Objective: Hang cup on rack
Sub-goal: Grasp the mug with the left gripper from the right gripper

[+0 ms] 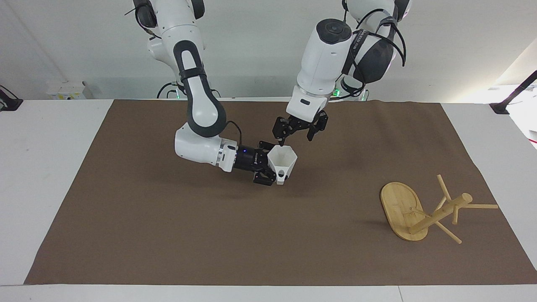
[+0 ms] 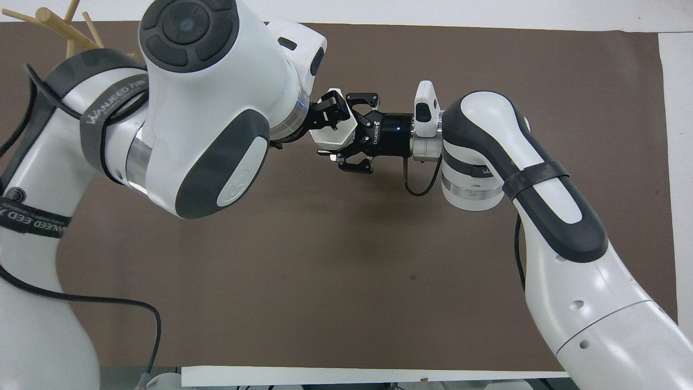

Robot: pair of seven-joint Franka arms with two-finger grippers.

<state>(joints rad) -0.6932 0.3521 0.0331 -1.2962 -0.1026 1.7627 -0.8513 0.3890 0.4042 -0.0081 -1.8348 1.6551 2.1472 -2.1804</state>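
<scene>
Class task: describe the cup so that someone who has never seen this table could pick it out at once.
Start at the brown mat covering the table, then find its middle, where the two arms meet. There the right gripper holds the cup above the mat, under the open left gripper. It is the only small white faceted piece, unlike the bamboo rack.

In the overhead view most of the rack (image 2: 57, 24) is being hidden by the left arm (image 2: 162, 108), only the upper post and some pegs showing. The cup (image 2: 335, 130), well apart from the rack, is being partly covered by the left gripper (image 2: 330, 111).
</scene>
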